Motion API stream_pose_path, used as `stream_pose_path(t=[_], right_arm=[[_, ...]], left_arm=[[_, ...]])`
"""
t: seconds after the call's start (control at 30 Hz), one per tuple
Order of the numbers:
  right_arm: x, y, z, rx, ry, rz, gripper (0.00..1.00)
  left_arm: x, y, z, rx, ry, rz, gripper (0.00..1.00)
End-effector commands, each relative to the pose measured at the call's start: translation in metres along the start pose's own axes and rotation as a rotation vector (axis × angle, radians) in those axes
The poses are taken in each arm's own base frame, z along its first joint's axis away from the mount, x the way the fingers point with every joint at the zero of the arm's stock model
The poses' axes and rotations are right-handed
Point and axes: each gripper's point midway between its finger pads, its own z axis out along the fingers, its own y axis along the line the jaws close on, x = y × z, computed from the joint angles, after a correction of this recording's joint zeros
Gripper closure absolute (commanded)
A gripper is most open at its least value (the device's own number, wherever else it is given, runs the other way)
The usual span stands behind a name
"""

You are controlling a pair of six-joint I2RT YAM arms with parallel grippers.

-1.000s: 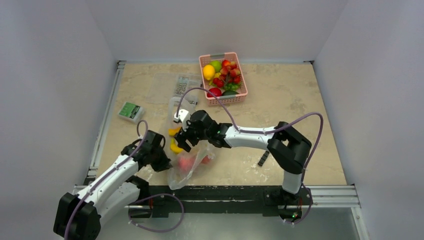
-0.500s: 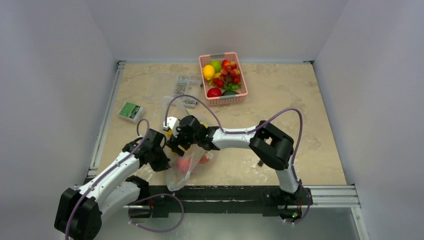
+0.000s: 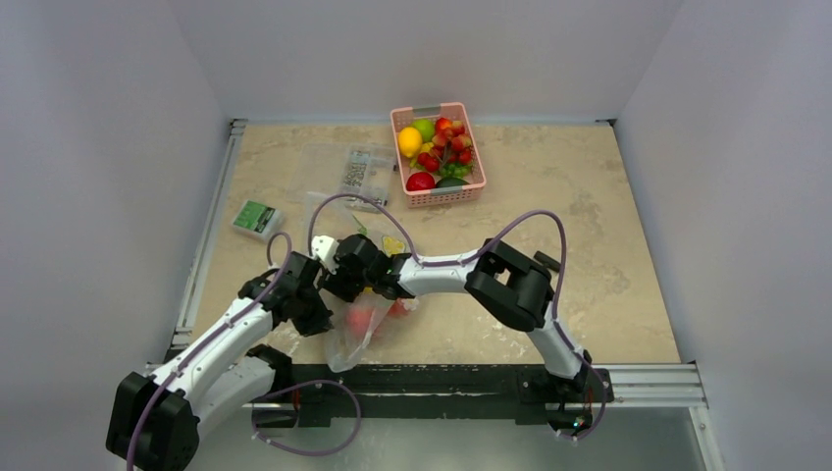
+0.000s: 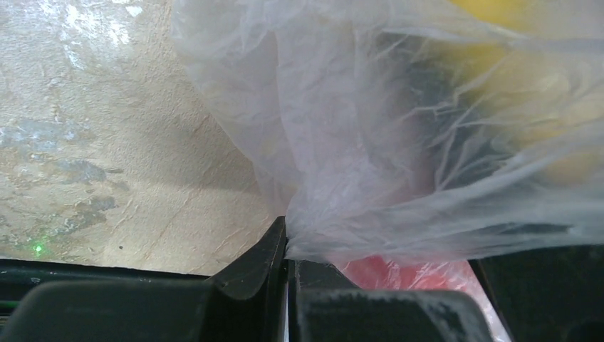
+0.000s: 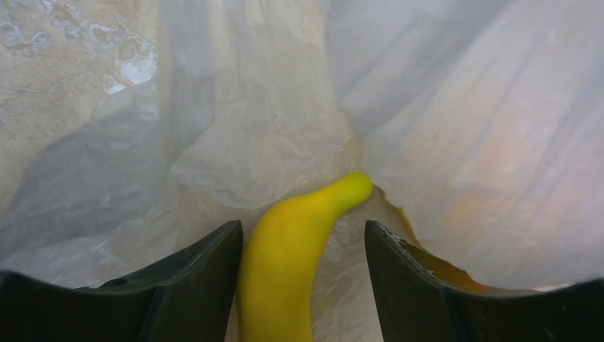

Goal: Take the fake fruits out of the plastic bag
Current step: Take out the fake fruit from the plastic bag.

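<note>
**Item 1.** Plastic bag (image 3: 343, 345), lying by the near edge of the counter (image 3: 589, 196), left of its middle. The left claw (image 4: 287, 246) is pressing together on a gathered fold of the film. A red fruit (image 4: 406, 274) is showing through the plastic just beside the pinch.

**Item 2.** Right claw (image 5: 300, 231), spread and apparently reaching in at the bag's mouth. A yellow banana (image 5: 285, 278) is lying between its fingers with its tip pointing away. It is sitting closer to one finger than the other and is not yet being squeezed.

**Handling, in our judgement.** We are advising the left claw to hold the film taut and low. The right claw should be centring on the banana before closing, catching no film, then drawing straight back out through the mouth.
</note>
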Motion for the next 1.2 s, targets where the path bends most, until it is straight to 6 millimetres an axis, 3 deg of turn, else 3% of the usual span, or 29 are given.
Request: stream_pose_path(t=[0.0, 0.23, 0.4, 0.57, 0.7, 0.93, 1.17], right_arm=[[-0.012, -0.014, 0.002, 0.088, -0.017, -0.005, 0.44], [-0.033, -0.012, -0.022, 0.065, -0.066, 0.022, 0.8], [-0.037, -0.012, -0.041, 0.073, -0.106, 0.053, 0.98], [-0.038, -0.023, -0.057, 0.14, -0.125, 0.107, 1.0], [-0.052, -0.023, -0.074, 0.132, -0.181, 0.127, 1.0], [-0.092, 0.001, -0.096, -0.03, -0.295, 0.082, 1.0], [-0.131, 0.023, -0.129, -0.178, -0.403, 0.082, 1.0]], left_arm=[[-0.01, -0.009, -0.009, 0.023, -0.039, 0.007, 1.0], [-0.013, -0.004, -0.006, 0.006, -0.065, 0.006, 1.0], [-0.016, 0.002, -0.007, -0.023, -0.088, 0.005, 1.0], [-0.018, 0.004, -0.011, -0.03, -0.099, 0.002, 1.0], [-0.02, 0.001, -0.018, -0.012, -0.111, 0.006, 1.0], [-0.022, -0.021, -0.032, 0.085, -0.103, 0.04, 1.0], [-0.028, -0.025, -0.053, 0.116, -0.147, 0.052, 1.0]])
